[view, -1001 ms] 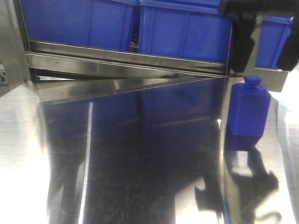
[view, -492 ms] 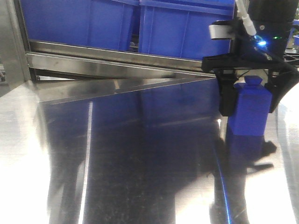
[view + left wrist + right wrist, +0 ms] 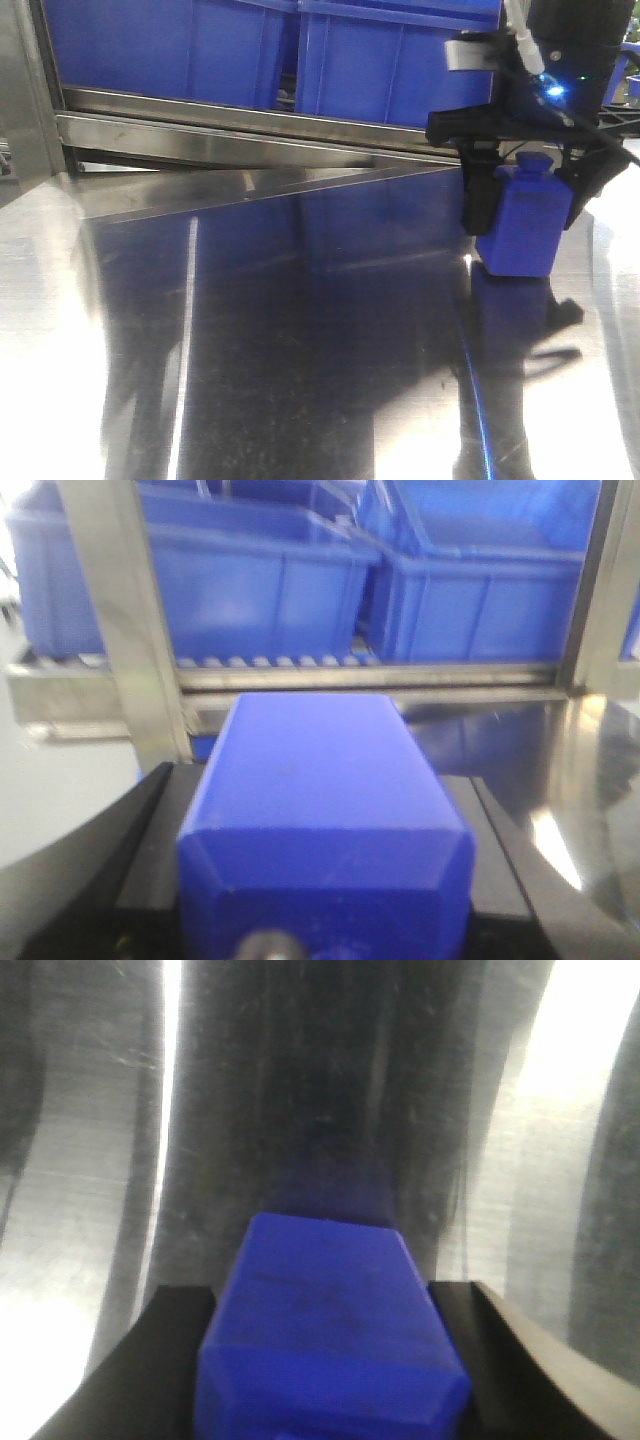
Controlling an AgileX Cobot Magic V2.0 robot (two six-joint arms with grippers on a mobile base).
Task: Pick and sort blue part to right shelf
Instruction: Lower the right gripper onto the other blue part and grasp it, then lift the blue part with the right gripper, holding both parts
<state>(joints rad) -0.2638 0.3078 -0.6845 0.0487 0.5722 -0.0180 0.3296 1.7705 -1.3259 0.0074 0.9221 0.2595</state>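
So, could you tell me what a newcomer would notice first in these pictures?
The blue part, tilted in the right gripper's jaws over the mirror-like steel table at far right. Behind, deep blue bins fill the right shelf. The left gripper holds a second blue part.

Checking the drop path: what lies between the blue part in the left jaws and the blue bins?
The left wrist view shows the shelf's steel front rail crossing between the blue part and the blue bins, grey rollers behind it.
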